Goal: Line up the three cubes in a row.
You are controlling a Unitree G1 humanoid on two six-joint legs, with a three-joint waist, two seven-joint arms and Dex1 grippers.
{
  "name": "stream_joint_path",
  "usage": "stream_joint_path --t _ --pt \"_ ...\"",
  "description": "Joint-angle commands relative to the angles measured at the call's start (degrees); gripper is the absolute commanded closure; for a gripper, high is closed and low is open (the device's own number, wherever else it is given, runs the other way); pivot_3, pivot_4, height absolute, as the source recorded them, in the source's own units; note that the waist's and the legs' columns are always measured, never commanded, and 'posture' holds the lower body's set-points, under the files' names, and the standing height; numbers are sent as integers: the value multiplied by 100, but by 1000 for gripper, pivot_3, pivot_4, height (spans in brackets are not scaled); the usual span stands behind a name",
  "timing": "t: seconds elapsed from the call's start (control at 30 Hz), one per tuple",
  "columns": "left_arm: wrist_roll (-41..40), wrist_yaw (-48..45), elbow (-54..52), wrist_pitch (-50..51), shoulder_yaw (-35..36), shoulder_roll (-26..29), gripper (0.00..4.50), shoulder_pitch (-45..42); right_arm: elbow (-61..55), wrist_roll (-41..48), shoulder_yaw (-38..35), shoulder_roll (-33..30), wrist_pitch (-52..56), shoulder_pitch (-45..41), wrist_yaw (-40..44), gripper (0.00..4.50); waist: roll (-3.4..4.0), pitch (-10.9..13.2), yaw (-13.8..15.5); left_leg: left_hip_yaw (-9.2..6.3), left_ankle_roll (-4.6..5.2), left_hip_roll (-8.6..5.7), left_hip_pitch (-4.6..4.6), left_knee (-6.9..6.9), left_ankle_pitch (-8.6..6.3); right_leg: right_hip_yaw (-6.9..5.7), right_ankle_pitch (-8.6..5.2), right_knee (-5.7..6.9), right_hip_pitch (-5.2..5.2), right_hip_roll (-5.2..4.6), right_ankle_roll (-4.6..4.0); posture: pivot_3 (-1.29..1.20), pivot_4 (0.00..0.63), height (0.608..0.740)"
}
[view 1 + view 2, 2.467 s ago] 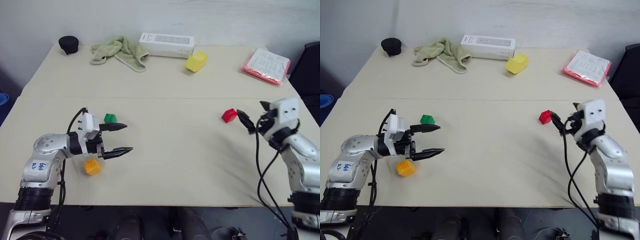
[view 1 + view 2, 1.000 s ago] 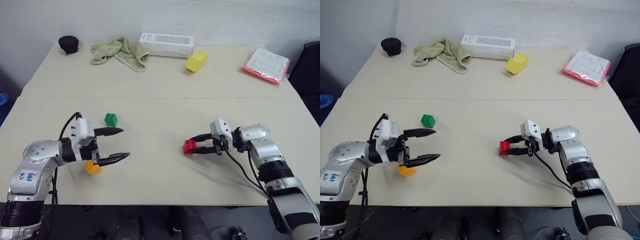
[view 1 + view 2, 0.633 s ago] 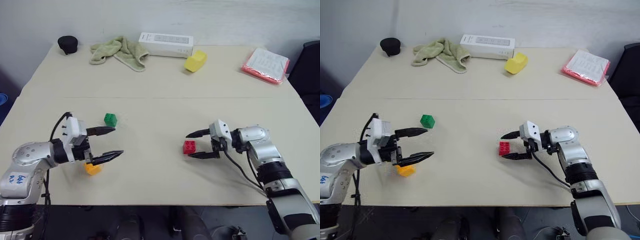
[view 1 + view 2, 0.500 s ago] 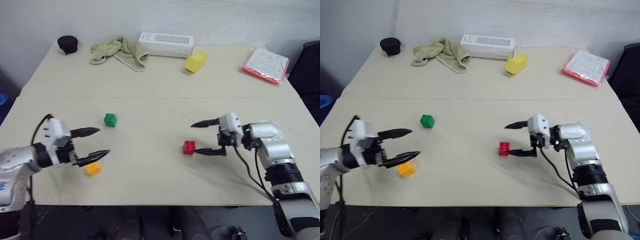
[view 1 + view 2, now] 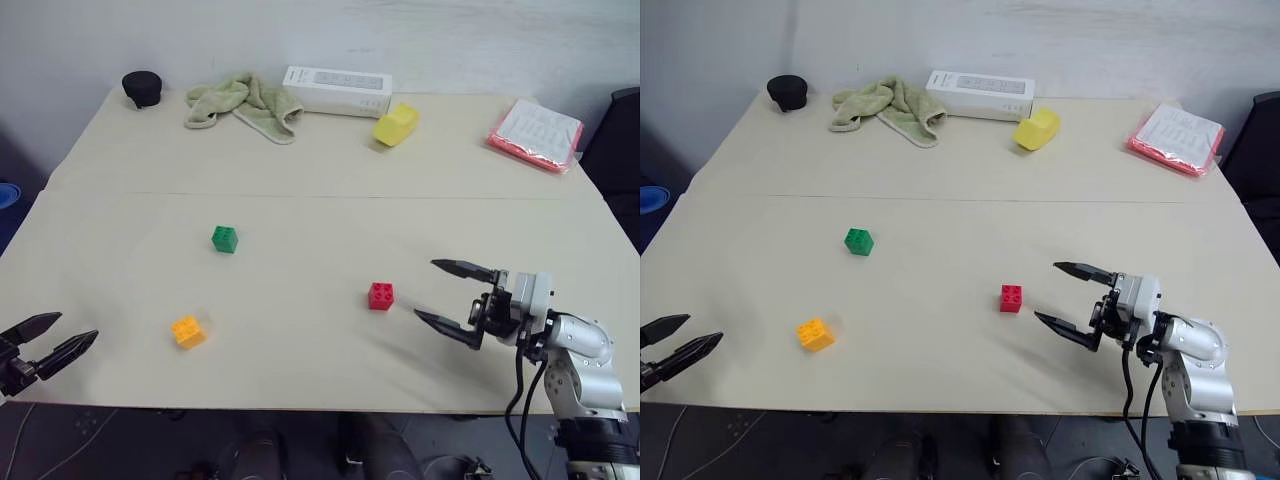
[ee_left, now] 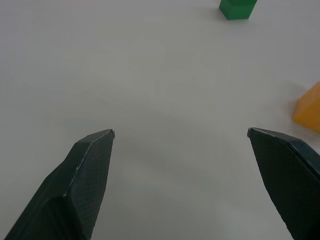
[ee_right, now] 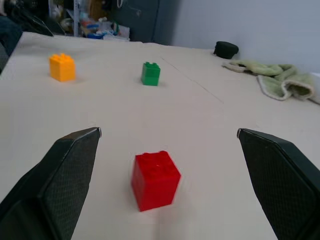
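Red cube released — both pincers withdrawn and spread.

The right pincer (image 5: 452,296), which a second ago pinched the red cube (image 5: 380,296), now stands wide apart just to the right of it, clear of contact; the cube rests alone on the worktop (image 5: 320,400) near the front centre. The left pincer (image 5: 48,340), also spread and empty, has pulled back to the front-left edge, away from the orange-yellow cube (image 5: 187,331). The green cube (image 5: 224,239) sits farther back. The three cubes form a loose triangle — the row is judged not yet complete.
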Motion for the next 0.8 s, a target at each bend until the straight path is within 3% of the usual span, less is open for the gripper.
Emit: stream_joint_path --t 0.03,0.2,0.63,0.73,0.8 --pt "-641 -198 -939 828 44 127 0 217 -444 209 -41 -81 20 -6 19 25 -1 0 -4 0 0 0 0 -1 0 0 0 0 0 0 0 0 150 740" --pt "-661 -409 -2193 840 -264 54 0 592 -1021 371 255 -175 302 -143 209 25 1 1 -16 0 -8 -2 6 -25 3 1 -3 -9 -2 0 -5 0 150 740" --pt "-206 -485 -1867 245 -1058 288 0 -336 -1202 339 525 -169 531 -393 143 25 0 1 -9 0 -17 -2 14 -35 17 -1 -7 -1 -2 12 -13 0 150 740" --pt "-420 222 -1650 568 -1049 63 0 -1096 -1135 292 531 -179 497 -441 158 25 -2 1 1 -1 -15 0 12 -32 17 -3 -7 1 -3 13 -13 0 150 740" --pt "-489 1202 -1860 920 -1253 -378 0 -1774 -1094 233 546 -174 462 -423 141 25 -1 1 23 -3 -14 -2 13 -31 18 -4 -6 1 2 10 -11 0 150 740"
